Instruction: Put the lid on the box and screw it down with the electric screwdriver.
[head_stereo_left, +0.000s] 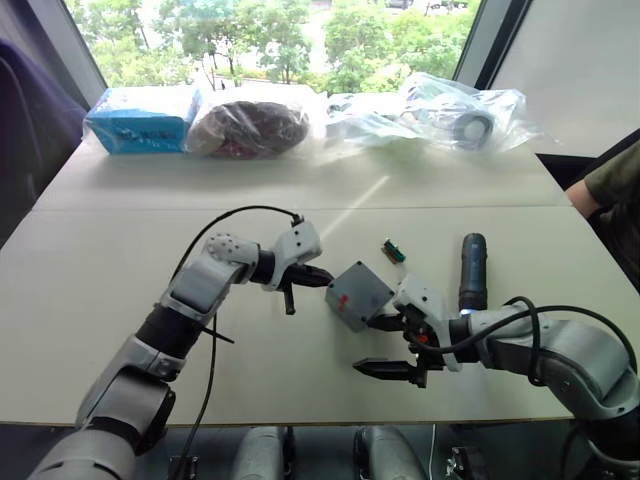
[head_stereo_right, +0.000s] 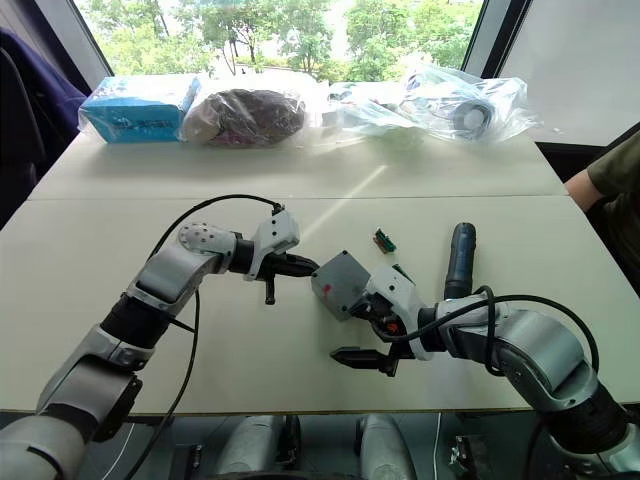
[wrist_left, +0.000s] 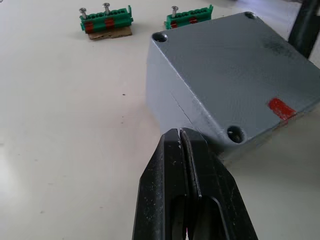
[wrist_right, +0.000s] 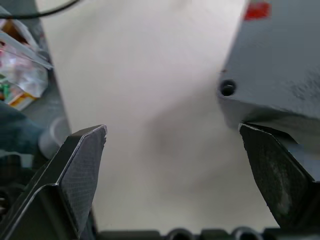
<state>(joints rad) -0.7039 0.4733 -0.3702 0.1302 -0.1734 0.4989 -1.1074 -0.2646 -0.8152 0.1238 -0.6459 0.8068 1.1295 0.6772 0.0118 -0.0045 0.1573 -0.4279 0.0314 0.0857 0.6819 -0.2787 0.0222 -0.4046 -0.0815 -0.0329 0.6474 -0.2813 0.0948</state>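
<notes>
On a pale table (head_stereo_left: 120, 250), the grey box (head_stereo_left: 358, 294) sat near the centre with the lid (wrist_left: 235, 75) already seated on top, empty screw holes visible at its corners and a small red mark (wrist_left: 281, 108) on one side. The left gripper (head_stereo_left: 322, 279) reached in from the box's nine o'clock, its two black fingers (wrist_left: 185, 165) pressed together with nothing between them and their tips against the lidded box's near corner. The right gripper (head_stereo_left: 385, 345) approached from the five o'clock side with its fingers spread wide apart; one finger (wrist_right: 280, 175) rested against the box's lower edge, while the other (head_stereo_left: 380, 368) hung out over bare tabletop, holding nothing.

The electric screwdriver (head_stereo_left: 472, 270), dark and cylindrical, lay flat on the table at the box's three o'clock, clear of both grippers and just beyond the right forearm. Between the box and the screwdriver, toward one o'clock, sat a small green terminal strip (head_stereo_left: 392, 251); the left wrist view showed two such green strips (wrist_left: 106, 20) side by side, each carrying upright screws (wrist_left: 83, 10).

Along the table's far edge, at twelve o'clock, lay a blue carton (head_stereo_left: 140, 118), a dark bundle in clear plastic (head_stereo_left: 250, 127) and further clear bags (head_stereo_left: 450, 115), backed by a window onto green trees. A person's arm in a dark sleeve (head_stereo_left: 610, 190) showed at the table's three o'clock edge.
</notes>
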